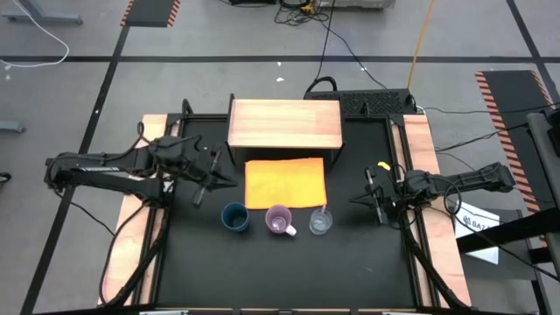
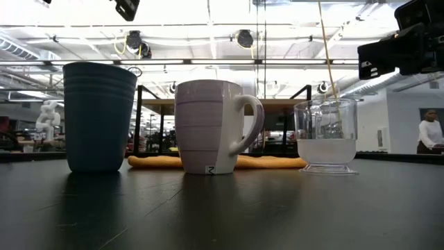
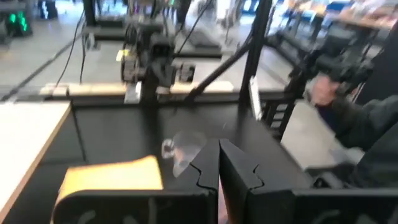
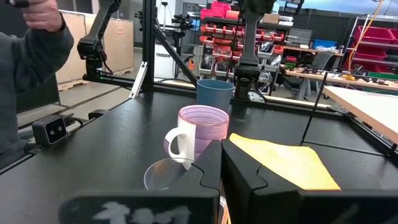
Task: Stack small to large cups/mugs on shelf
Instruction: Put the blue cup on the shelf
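You've got three cups lined up in a row across the middle of the black worktop [image 1: 192,262], just in front of the orange sheet [image 1: 285,183]: the dark blue tumbler [image 1: 234,216] on the left, the lilac mug [image 1: 279,220] in the centre, the clear cup [image 1: 320,222] on the right. All three stand upright, mouths up, well apart from each other. From above, the wooden shelf [image 1: 284,124] sits at the far edge, long side running left to right, nothing on it. The low view doesn't give you that; there, the mug's handle points toward the clear cup, and the shelf is mostly hidden behind the cups. Your left claw [image 1: 203,189] hovers near the left edge, clenched on nothing. Your right claw [image 1: 372,199] waits near the right edge, also clenched and empty. The left wrist view is smeared; the clear cup is faintly made out there. A person's sleeve [image 4: 31,81] shows beyond the worktop.
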Robot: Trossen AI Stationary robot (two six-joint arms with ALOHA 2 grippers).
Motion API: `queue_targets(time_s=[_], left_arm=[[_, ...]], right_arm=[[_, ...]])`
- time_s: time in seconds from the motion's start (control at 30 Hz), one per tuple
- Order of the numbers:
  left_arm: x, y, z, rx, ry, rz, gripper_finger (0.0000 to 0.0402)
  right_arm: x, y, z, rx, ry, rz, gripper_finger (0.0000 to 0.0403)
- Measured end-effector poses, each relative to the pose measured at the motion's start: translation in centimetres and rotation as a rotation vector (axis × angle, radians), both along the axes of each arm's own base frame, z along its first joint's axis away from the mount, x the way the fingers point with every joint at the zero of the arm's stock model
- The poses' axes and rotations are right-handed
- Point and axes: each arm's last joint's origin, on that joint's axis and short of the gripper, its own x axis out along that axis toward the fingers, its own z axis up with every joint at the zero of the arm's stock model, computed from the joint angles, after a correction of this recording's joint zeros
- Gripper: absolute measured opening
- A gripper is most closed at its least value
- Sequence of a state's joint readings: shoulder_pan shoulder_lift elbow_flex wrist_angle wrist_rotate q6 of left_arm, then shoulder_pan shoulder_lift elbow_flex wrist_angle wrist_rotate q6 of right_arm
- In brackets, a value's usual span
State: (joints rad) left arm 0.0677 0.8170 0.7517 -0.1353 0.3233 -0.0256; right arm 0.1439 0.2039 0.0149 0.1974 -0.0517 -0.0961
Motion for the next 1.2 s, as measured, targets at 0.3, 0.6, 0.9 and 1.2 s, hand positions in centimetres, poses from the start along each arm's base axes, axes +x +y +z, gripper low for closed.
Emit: queue_targets(time_s=[0.3,0.6,0.9,1.2], left_arm=[[1.1,0.0,2.7,0.124,0.191,0.005,0.001],[1.2,0.1,3.1,0.19,0.318,-0.021,0.0002],[3.1,-0.7,1.0,0.165,0.458,-0.118,0.0001],[4.9,-1.2,2.9,0.173,0.655,-0.078,0.0001]], right_arm=[[0.0,0.0,0.0,0.001,0.001,0.0,0.0],[0.0,0.0,0.0,0.001,0.002,0.0,0.0],[0.0,0.0,-0.1,-0.02,0.004,0.0,0.0],[0.0,0.0,-0.1,-0.022,0.004,0.0,0.0]])
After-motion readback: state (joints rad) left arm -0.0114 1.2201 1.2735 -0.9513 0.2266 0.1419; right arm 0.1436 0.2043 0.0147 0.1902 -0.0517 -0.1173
